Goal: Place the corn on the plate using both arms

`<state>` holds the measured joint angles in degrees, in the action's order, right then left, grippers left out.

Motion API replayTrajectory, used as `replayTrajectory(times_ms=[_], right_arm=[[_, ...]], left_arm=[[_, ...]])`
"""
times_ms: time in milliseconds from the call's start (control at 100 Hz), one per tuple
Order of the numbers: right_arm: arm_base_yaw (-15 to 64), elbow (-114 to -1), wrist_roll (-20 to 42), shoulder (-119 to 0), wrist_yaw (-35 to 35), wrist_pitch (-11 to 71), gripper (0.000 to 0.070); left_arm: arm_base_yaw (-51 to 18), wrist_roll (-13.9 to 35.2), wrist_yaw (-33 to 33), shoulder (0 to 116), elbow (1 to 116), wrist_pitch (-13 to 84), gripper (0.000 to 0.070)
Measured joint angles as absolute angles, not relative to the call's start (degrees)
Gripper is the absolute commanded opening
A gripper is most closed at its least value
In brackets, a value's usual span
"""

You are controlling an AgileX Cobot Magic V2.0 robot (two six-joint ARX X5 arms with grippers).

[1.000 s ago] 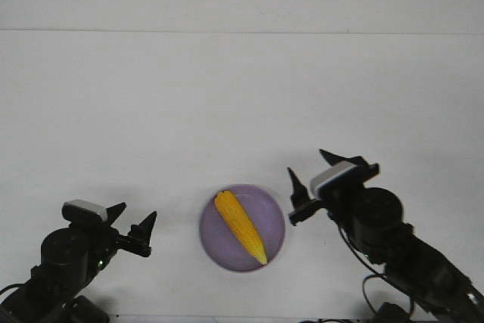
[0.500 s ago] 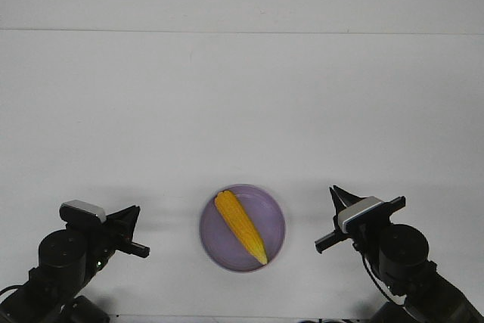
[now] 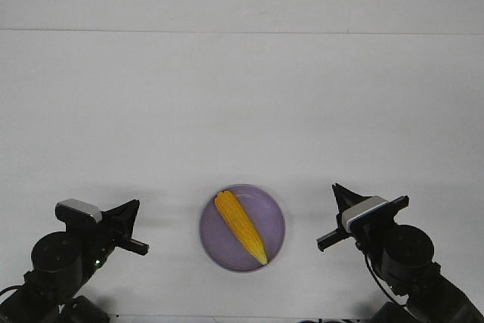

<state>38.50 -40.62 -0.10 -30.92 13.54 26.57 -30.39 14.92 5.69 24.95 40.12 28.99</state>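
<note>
1. White and matte, the table (image 3: 242,111) fills nearly the whole front view, and a faint horizontal seam marks its far edge against an equally pale wall.
2. Near the front edge, at centre, sits the plate (image 3: 215,243), a round, shallow lavender disc of smooth plastic with a raised rim.
3. Lying inside the plate is the corn (image 3: 240,226), a yellow-orange tapered cob with a finely kernelled surface. Its blunt end points to the far left and its pointed tip reaches the plate's near right rim.
4. At near left, the left gripper (image 3: 128,225) shows black pointed prongs and a grey-white block on top. Its prongs are closed together, holding nothing, with bare table between them and the plate.
5. At near right, the right gripper (image 3: 355,217) carries the same black prongs and pale block. Its prongs are closed together, empty, also clear of the plate's rim.
6. Both arms sit low at the near edge; the broad stretch of table beyond the plate lies open.
</note>
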Motion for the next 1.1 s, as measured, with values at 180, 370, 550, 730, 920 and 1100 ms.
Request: replayTrajectory(times_ms=[180,370,550,730,920,1100], right_arm=[[38.5,-40.6,-0.1,-30.9,13.5,26.5,0.0019],[38.5,-40.6,-0.1,-30.9,13.5,26.5,0.0019],[38.5,-40.6,-0.1,-30.9,13.5,26.5,0.0019],[38.5,-40.6,-0.1,-30.9,13.5,26.5,0.0019],[38.5,-40.6,-0.1,-30.9,13.5,26.4,0.0019],[38.5,-40.6,-0.1,-30.9,13.5,26.4,0.0019]], left_arm=[[-27.6,10.8,7.6,23.7,39.6,25.2,0.0012],[-12.9,0.7,6.1,13.4,25.8,10.2,0.0012],[-1.7,-1.1,6.2,2.4,9.4,3.4,0.0012],[-0.9,-1.7,6.1,0.4,2.2,1.0,0.0012],[-0.9,-2.0,6.0,0.3,2.0,-1.3,0.0013],[-0.9,-2.0,6.0,0.3,2.0,-2.5,0.0013]])
